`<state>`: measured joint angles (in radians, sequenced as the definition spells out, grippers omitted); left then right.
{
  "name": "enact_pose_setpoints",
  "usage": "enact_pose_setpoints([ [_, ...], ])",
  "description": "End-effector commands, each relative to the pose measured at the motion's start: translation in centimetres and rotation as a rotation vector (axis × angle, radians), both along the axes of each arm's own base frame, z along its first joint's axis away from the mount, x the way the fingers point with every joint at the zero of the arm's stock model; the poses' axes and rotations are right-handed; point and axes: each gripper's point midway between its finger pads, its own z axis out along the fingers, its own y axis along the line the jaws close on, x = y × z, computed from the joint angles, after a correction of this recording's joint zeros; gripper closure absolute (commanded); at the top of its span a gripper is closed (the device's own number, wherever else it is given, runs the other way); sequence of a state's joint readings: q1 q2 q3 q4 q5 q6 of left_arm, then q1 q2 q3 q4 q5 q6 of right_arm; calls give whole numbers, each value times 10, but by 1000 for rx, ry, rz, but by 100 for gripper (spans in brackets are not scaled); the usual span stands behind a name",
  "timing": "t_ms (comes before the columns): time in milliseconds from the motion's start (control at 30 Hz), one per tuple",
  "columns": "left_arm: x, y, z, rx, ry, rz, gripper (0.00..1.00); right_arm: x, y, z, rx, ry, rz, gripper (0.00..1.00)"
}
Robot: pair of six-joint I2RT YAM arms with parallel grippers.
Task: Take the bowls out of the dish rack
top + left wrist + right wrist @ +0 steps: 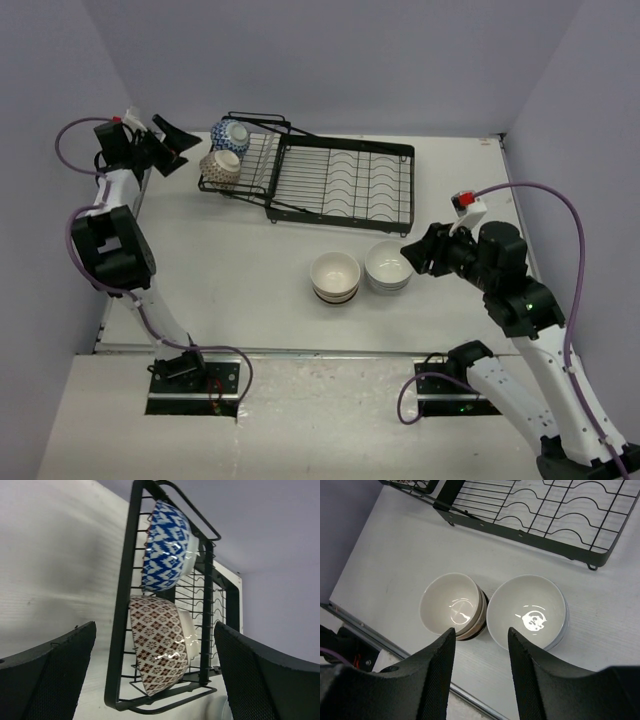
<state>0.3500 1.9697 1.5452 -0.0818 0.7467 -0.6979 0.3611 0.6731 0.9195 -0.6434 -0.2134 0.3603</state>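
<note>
The black wire dish rack stands at the table's back. Two bowls stand on edge in its small left section: a blue-and-white bowl and a reddish-brown patterned bowl. On the table stand a stack of cream bowls with dark bands and a stack of white bowls. My left gripper is open and empty, left of the rack, facing the two bowls. My right gripper is open and empty, above the two stacks.
The rack's large section holds nothing in its curved slots. The table's front edge runs just below the stacked bowls. Purple walls close in the left, back and right sides.
</note>
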Motion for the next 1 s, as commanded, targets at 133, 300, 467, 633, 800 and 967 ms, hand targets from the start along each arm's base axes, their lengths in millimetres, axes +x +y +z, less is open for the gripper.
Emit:
enact_pose_setpoints([
  [133, 2, -17, 47, -17, -172, -135, 0, -1, 9, 9, 9, -47, 67, 52],
  [300, 3, -16, 24, -36, -112, -127, 0, -2, 11, 9, 9, -46, 77, 52],
  [467, -1, -21, 12, -79, -75, -133, 2, 2, 13, 3, 4, -26, 83, 52],
  [633, -5, -30, 5, -110, -50, -157, 2, 3, 15, 1, 4, -19, 90, 51],
  [800, -8, -37, 6, -142, -48, -173, 2, 3, 15, -2, -2, -15, 92, 51],
  [967, -12, -42, 6, -173, -45, -186, 2, 3, 16, -3, -1, -13, 98, 51],
])
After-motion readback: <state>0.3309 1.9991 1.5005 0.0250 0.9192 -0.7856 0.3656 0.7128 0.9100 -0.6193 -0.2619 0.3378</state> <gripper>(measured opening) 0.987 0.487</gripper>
